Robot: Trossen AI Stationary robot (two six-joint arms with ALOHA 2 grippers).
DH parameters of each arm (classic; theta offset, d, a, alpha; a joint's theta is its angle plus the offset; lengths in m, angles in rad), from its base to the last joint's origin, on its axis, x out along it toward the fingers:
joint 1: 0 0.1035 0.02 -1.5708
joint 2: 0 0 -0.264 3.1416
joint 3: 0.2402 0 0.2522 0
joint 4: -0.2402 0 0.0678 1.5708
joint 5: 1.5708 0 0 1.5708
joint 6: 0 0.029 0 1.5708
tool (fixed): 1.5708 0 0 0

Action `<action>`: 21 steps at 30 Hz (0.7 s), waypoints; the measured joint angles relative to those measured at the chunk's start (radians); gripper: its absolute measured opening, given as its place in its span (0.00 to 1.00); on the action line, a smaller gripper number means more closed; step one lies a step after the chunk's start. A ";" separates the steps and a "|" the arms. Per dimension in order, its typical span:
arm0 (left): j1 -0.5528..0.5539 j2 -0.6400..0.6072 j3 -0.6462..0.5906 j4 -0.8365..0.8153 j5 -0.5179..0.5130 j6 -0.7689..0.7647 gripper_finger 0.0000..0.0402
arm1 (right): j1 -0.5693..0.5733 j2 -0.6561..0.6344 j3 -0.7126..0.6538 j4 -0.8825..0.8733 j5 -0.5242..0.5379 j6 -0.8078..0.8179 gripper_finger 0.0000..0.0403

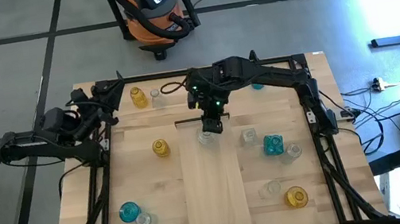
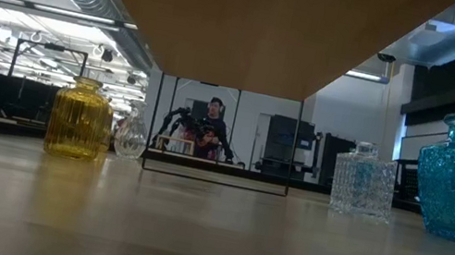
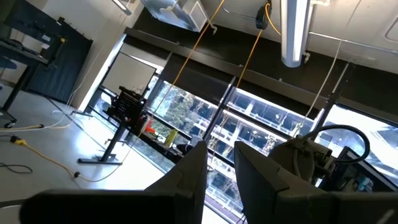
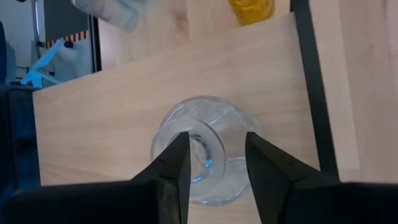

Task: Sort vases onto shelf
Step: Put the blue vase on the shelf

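The left end effector (image 1: 96, 119) is parked at the table's (image 1: 152, 188) far-left corner, its fingers (image 3: 189, 180) narrowly apart on nothing and aimed up at the room, well away from any vase. At the centre, the right end effector (image 4: 214, 165) points steeply down over a clear round vase (image 4: 202, 146) standing upright on the shelf (image 1: 215, 198) near its black-bar end, fingers straddling the neck with a slight gap. It looks like a release, so a straight lift seems due, and this arm is nearer the remaining vases to the right.
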 joint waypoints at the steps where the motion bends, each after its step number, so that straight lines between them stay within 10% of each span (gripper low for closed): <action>1: 0.000 0.000 0.000 0.000 0.000 0.000 0.18 | -0.003 0.000 0.000 -0.002 -0.001 0.004 0.29; 13: 0.000 0.000 0.000 0.000 0.001 0.000 0.18 | -0.073 -0.120 0.000 -0.082 -0.038 -0.033 0.29; 21: 0.000 0.000 0.000 -0.001 0.023 0.005 0.18 | 0.009 -0.303 -0.092 -0.162 0.233 -0.112 0.29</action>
